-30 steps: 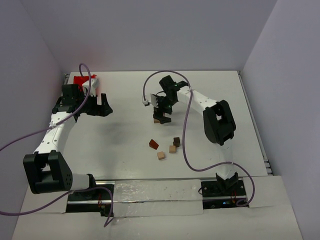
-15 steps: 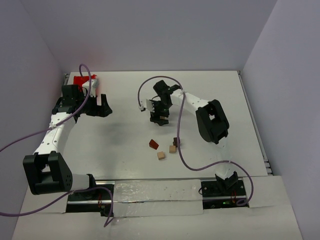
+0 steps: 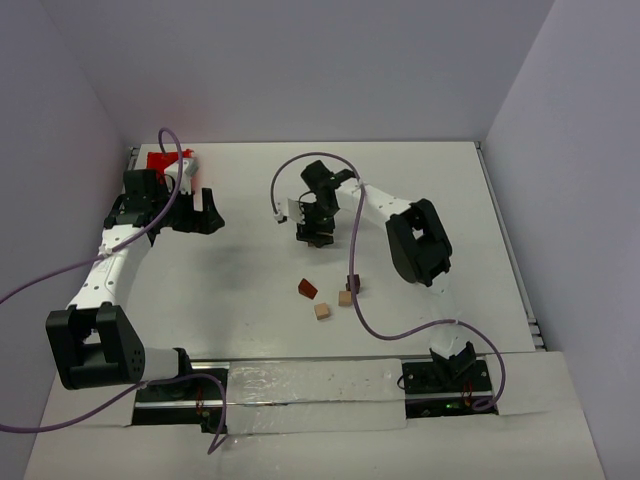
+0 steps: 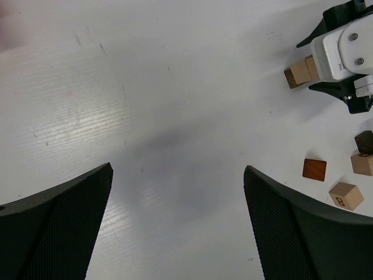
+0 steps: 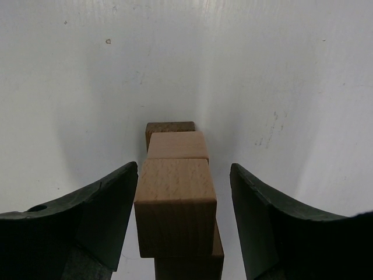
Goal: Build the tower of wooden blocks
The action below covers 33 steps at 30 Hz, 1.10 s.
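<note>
Mid-table, far side: wood block tower of tan and brown cubes (image 5: 178, 153) stands between right gripper (image 3: 317, 232) jaws. They are half-wide, straddling top light tan cube (image 5: 175, 201), gap on 1 side, not clamped; likely squaring stack. Left gripper (image 4: 178, 169) wide, empty, parked aside. 4 loose wooden blocks (image 3: 322, 311) near tower, not yet stacked.

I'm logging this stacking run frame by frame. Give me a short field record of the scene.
tower: wood block tower, standing mid-table
right gripper: straddling the tower top, gap at one finger, not clamped
left gripper: open, empty, off to the left
loose blocks: reddish wedge, tan cubes, dark cube
red bin: far left corner
</note>
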Each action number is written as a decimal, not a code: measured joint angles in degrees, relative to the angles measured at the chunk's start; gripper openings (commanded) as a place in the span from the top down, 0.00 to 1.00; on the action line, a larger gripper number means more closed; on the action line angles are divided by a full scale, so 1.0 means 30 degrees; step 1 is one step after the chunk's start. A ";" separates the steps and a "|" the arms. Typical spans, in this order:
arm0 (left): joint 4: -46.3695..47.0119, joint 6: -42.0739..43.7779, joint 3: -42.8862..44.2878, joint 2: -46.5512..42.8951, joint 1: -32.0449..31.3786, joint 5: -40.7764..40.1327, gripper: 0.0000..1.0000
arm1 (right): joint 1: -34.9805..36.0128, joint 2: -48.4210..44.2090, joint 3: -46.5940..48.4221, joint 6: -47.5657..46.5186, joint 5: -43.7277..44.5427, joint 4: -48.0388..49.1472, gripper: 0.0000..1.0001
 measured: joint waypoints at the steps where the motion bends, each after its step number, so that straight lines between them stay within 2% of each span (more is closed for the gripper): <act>1: 0.0000 0.0000 0.0000 0.0000 0.0000 -0.0003 0.01 | 0.0031 0.0000 0.0000 -0.0012 0.0047 0.0000 0.32; 18: -0.0007 0.0015 0.0000 0.0000 0.0000 -0.0029 0.01 | 0.0194 0.0371 0.0080 -0.0145 0.0783 -0.0131 0.34; 33: 0.0000 0.0015 0.0000 0.0000 0.0000 -0.0029 0.01 | 0.0245 0.0561 0.0423 -0.0174 0.0842 -0.0576 0.41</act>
